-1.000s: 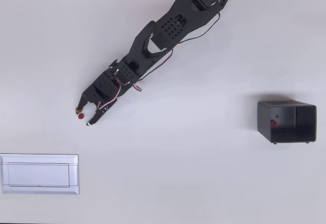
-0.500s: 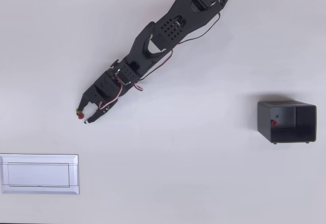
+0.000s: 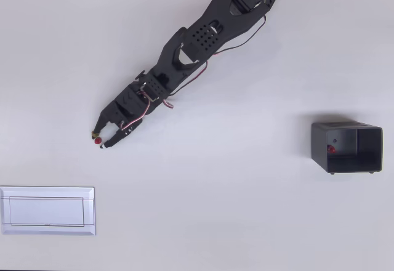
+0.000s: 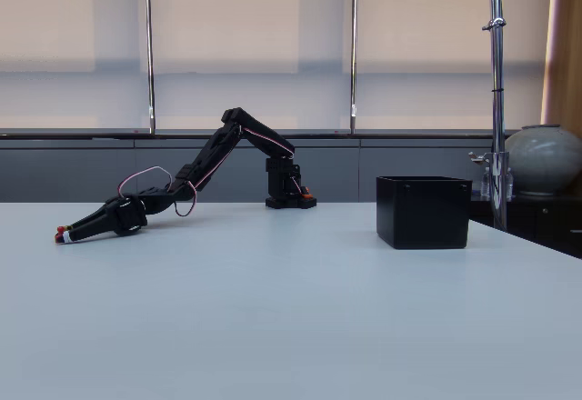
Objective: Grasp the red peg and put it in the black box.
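Note:
The red peg (image 3: 97,140) is a tiny red dot on the white table at the left of the overhead view. My gripper (image 3: 99,141) is down at table level with its black fingers still slightly open around the peg. In the fixed view the gripper (image 4: 62,234) lies low at the far left, and a bit of the red peg (image 4: 60,230) shows at its tip. The black box (image 3: 346,147) stands far to the right with its hollow open, a small red thing (image 3: 331,149) inside it. In the fixed view the box (image 4: 424,211) stands right of centre.
A flat white framed plate (image 3: 47,210) lies at the lower left, below the gripper. The arm's base (image 4: 289,191) stands at the back of the table. Bare white table stretches between the gripper and the box.
The fingers, spread around the peg a second ago, have narrowed but not yet closed onto it. The arm has hardly shifted.

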You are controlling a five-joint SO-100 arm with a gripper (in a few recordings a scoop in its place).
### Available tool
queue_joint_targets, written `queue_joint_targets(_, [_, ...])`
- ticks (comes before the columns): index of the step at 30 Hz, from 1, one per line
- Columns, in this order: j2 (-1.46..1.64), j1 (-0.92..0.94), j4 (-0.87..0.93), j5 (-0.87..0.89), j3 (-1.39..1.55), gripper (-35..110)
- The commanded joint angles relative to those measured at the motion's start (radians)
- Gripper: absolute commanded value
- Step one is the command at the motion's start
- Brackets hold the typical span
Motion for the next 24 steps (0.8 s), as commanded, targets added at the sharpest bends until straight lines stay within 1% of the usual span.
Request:
queue_joint_targets(1, [0.021, 0.031, 0.009, -0.021, 0.043, 8])
queue_joint_targets(5, [0.02, 0.031, 0.071, -0.023, 0.066, 8])
queue_joint_targets(9, [0.005, 0.029, 0.124, -0.028, 0.069, 4])
queue_joint_targets(13, [0.003, 0.029, 0.133, -0.038, 0.077, 0])
queue_joint_targets(20, [-0.038, 0.029, 0.173, -0.081, 0.08, 0])
queue_joint_targets(22, [-0.057, 0.029, 0.17, -0.089, 0.075, 0])
queue_joint_targets(24, [-0.072, 0.031, 0.106, -0.089, 0.043, 0])
